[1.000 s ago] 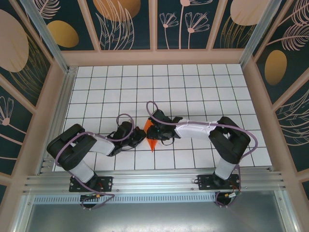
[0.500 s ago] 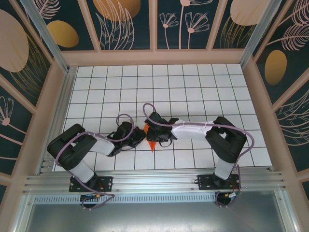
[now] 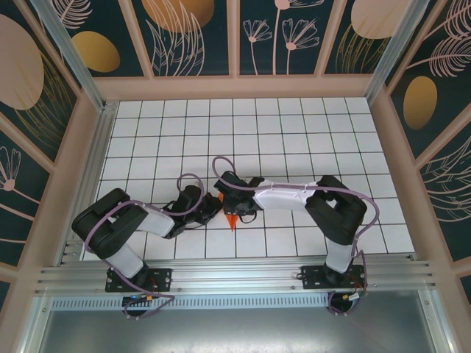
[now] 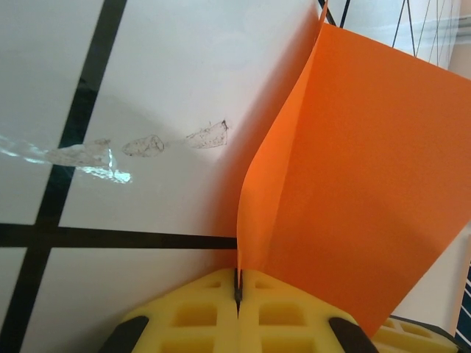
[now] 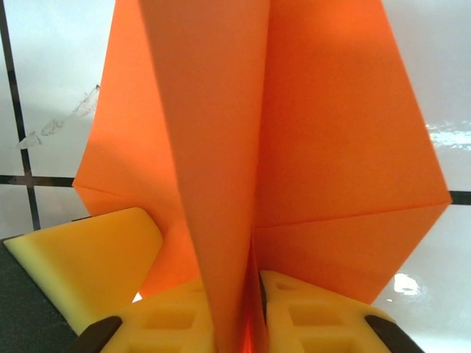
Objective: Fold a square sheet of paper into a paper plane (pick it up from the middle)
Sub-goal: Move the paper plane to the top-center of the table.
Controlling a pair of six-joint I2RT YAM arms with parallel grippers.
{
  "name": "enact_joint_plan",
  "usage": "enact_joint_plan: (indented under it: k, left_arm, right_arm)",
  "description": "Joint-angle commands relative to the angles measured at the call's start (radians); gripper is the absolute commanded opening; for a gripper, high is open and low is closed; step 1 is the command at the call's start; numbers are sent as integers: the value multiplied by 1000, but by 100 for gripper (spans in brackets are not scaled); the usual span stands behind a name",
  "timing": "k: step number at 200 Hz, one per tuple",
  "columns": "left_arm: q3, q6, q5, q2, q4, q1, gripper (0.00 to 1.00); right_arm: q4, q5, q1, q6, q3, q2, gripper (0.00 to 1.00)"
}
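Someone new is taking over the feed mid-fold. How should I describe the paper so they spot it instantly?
Start at the white gridded table and look near its front edge, where the two arms meet. There the left gripper clamps the folded orange paper and the right gripper is closing around its fold. It stands out as bright orange and pointed against the white tiles and yellow pads.

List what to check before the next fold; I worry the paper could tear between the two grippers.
1. Left gripper shut on the orange paper: ok.
2. Right gripper fully pinching the paper: not yet; it sits closely on either side of a standing fold.
3. Paper free of tears: ok in both wrist views.
4. Paper slack rather than stretched between the grippers: cannot tell.
5. Grippers clear of each other: cannot tell; the top view shows them nearly meeting.
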Motion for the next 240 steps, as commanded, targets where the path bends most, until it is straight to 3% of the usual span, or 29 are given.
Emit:
enact_joint_plan:
  k: [1,49,97,152,202,240]
  left_arm:
    - [-6,-7,7,-27,4,8,14]
    - [7,48,-6,-179,-144,89,50]
    - [79,201,-87,-313,-445,205,70]
    - [149,307,-198,-377,-629,236,81]
    - [163,337,-223,-368,-655,238,84]
    - [171,344,-213,-340,-653,238,85]
  right_arm:
    - [-49,39,9,25,36,17,15]
    - [-167,150,-30,-35,117,-18,6]
    - [-200,148,-255,-229,203,4,5]
    - [-233,127,-445,-414,418,165,9]
    - [-289,186,-485,-492,598,348,14]
    - [-291,189,-487,-492,635,393,18]
